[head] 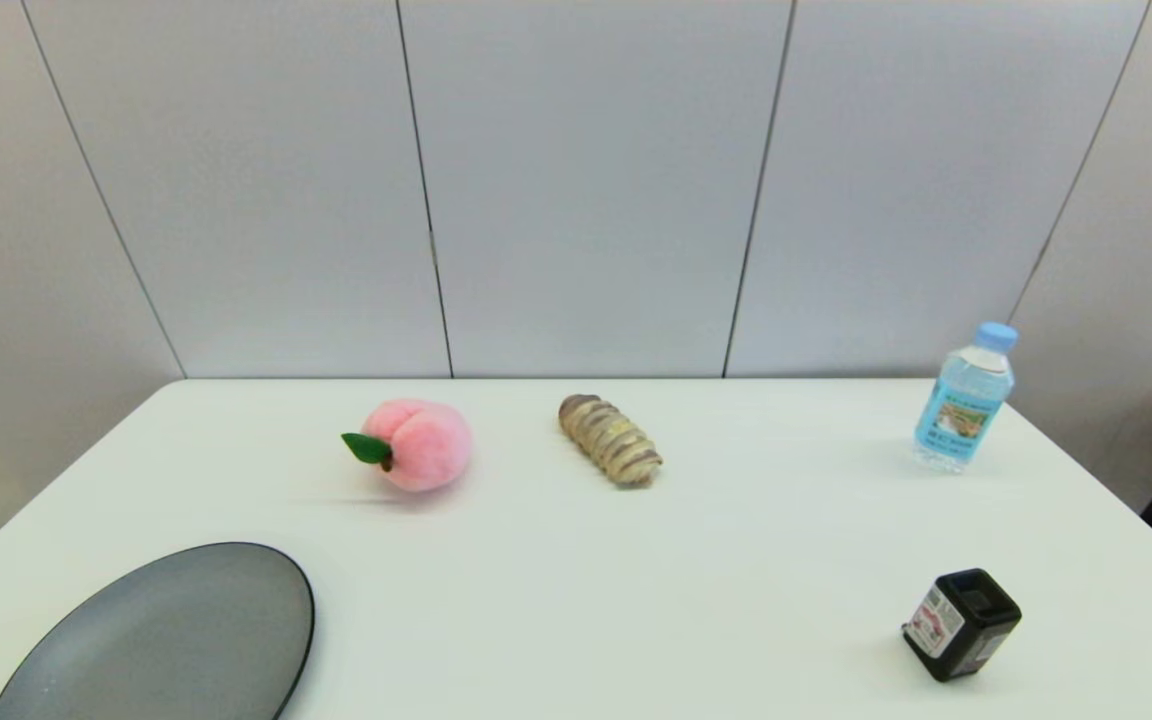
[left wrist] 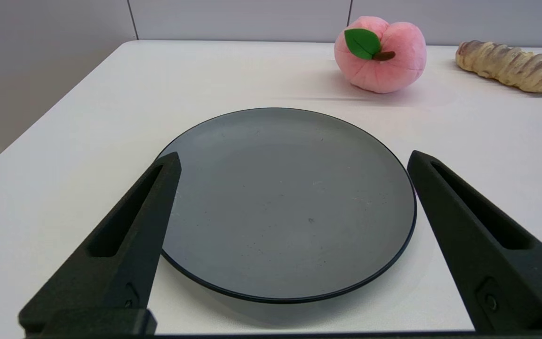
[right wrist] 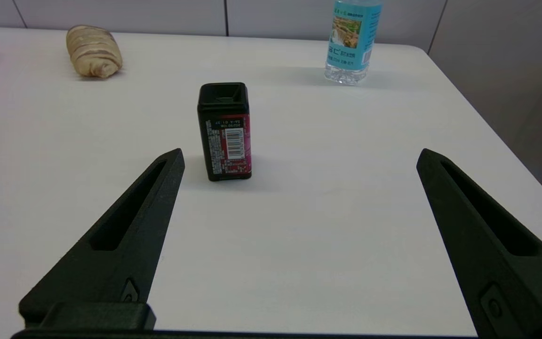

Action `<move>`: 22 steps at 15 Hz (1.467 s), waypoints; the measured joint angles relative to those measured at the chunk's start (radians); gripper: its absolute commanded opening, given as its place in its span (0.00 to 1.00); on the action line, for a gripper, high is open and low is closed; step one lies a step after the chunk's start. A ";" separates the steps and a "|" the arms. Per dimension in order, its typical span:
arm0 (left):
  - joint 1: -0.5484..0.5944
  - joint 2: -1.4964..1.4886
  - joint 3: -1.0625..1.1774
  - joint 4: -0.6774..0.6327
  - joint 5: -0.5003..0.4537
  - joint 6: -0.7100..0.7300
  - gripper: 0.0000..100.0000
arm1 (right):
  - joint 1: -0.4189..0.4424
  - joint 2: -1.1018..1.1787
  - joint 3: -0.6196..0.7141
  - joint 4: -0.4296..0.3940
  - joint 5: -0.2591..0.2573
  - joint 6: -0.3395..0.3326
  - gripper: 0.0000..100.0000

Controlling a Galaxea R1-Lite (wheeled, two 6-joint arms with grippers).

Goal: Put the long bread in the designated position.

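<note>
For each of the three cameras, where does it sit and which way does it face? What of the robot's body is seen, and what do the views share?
Head view: high on the robot, facing forward and down at the table; no arm shows.
Left wrist view: behind the open left claw, low, facing the plate, with the peach beyond.
Right wrist view: behind the open right claw, low, facing the black box and the bottle.
Shared: the long bread shows in all three views; both claws are apart from it.

Light is bright and even, coming from above. The peach (head: pixel 418 444) and black box (head: pixel 962 623) throw soft, short shadows on the counter (head: pixel 636 580). No glare.
</note>
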 measured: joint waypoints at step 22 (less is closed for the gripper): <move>-0.095 1.156 -0.868 0.234 -0.194 0.462 1.00 | 0.000 0.000 0.000 0.000 0.000 0.000 1.00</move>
